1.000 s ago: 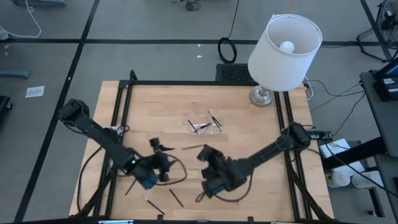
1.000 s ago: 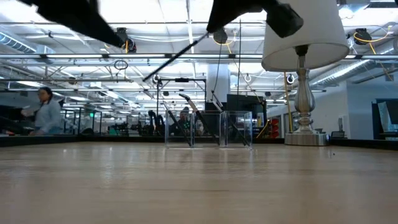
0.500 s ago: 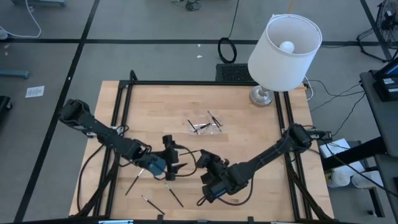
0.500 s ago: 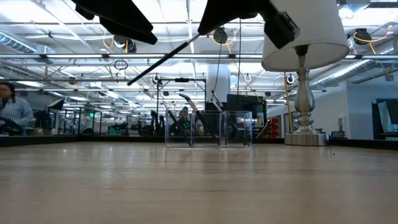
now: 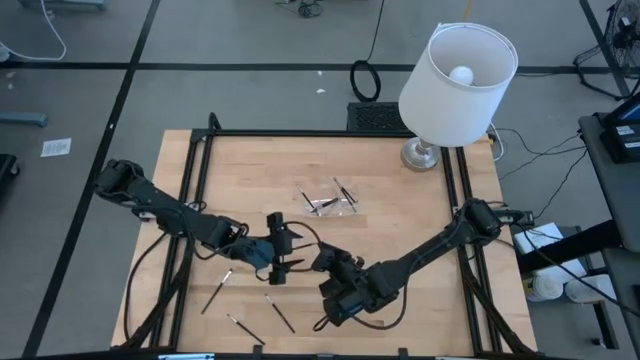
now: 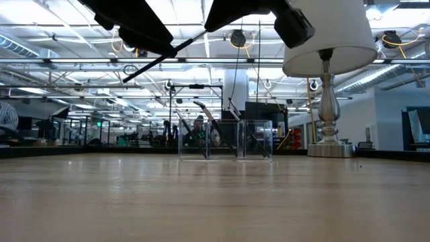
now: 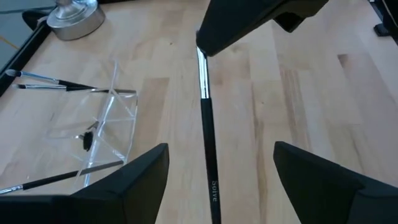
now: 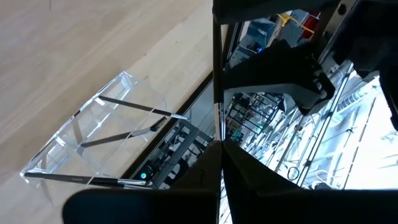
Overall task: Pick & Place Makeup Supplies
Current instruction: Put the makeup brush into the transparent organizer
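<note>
Pale wooden table point(image 5: 400, 210) carries a white-shaded lamp point(image 5: 455, 75) and clear plastic tray point(image 5: 330, 200). Right gripper point(image 5: 322, 262) pinches a thin dark makeup stick point(image 7: 206, 143); left gripper point(image 5: 281, 248), fingers spread wide, has moved closer, flanking it.

Tray point(image 5: 330, 200) mid-table w/ sticks point(image 5: 345, 190) in it — lamp point(image 5: 455, 85) behind-right, loose sticks point(image 5: 283, 318) front-left.

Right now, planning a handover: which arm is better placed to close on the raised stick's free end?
Probably left. The left gripper is open with its fingers either side of the stick, while the right gripper is already shut on its silvery end.
</note>
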Robot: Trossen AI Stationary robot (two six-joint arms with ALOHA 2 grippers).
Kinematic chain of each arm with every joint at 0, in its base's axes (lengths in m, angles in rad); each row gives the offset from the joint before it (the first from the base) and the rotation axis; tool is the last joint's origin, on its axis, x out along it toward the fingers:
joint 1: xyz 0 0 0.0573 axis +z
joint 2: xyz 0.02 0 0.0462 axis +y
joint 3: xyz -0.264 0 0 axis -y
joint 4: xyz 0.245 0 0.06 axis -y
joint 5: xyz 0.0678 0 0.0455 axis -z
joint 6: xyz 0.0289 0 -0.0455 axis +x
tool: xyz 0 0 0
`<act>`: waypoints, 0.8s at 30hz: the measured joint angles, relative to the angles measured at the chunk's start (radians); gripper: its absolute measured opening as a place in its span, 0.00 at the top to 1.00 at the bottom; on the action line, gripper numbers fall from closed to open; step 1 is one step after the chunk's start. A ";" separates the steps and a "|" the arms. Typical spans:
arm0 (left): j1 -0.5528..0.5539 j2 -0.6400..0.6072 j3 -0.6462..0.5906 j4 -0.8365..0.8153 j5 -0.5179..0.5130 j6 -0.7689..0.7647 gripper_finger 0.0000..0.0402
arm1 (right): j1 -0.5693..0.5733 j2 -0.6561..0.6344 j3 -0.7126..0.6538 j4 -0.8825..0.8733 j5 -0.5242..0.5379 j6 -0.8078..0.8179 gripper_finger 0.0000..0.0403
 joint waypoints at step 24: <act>0.077 0.000 0.000 -0.005 0.104 -0.007 0.70 | 0.001 0.000 0.000 0.099 -0.069 -0.059 1.00</act>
